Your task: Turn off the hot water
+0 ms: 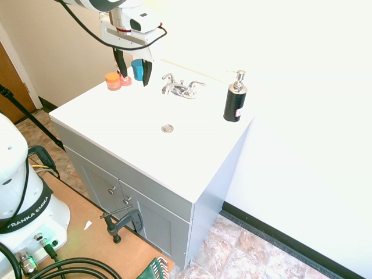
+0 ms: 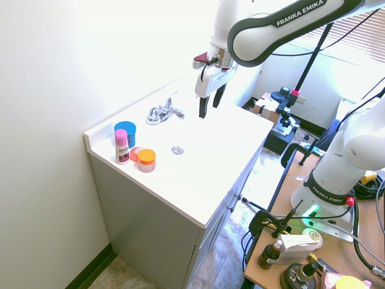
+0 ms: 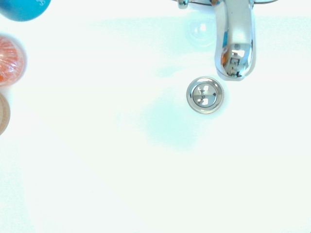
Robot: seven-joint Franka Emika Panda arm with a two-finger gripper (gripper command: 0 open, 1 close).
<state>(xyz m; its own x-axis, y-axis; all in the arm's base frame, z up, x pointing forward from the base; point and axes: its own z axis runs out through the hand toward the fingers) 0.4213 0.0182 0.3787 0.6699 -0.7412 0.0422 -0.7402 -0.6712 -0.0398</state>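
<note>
Above the white vanity top (image 1: 116,125) I have the two-finger gripper (image 1: 133,71) hanging in the air, dark fingers spread wide, holding nothing, pointing down over the basin area. The small shiny chrome left lever (image 1: 167,78) of the two-lever faucet is the hot water control; it sits at the back of the sink near the wall, on the side nearest the gripper in the first exterior view. No stream visible from the chrome spout (image 3: 234,43) in the wrist view, though glare washes out a lot. The matching right lever (image 1: 195,86) is on the far side of the spout, toward the black soap dispenser with silver pump (image 1: 235,99).

Step in hand, my read: approach, no contact yet. The gripper is well above the counter and apart from the faucet. The wrist view looks straight down on the round chrome drain (image 3: 205,94), so I judge the tool is centred on the basin, not on the lever. Next move calls for shifting toward the wall and the left lever, dropping to its height, then pushing or pinching it and rotating it. Which way it closes I cannot tell.

Beside the faucet: blue cylindrical container (image 2: 125,132), small pink-capped bottle (image 2: 122,147), orange-lidded round jar (image 2: 146,159).

Writing: "FRANKA EMIKA" on the arm link (image 2: 301,13) and on the base. The pink bottle's label is too small to read.
</note>
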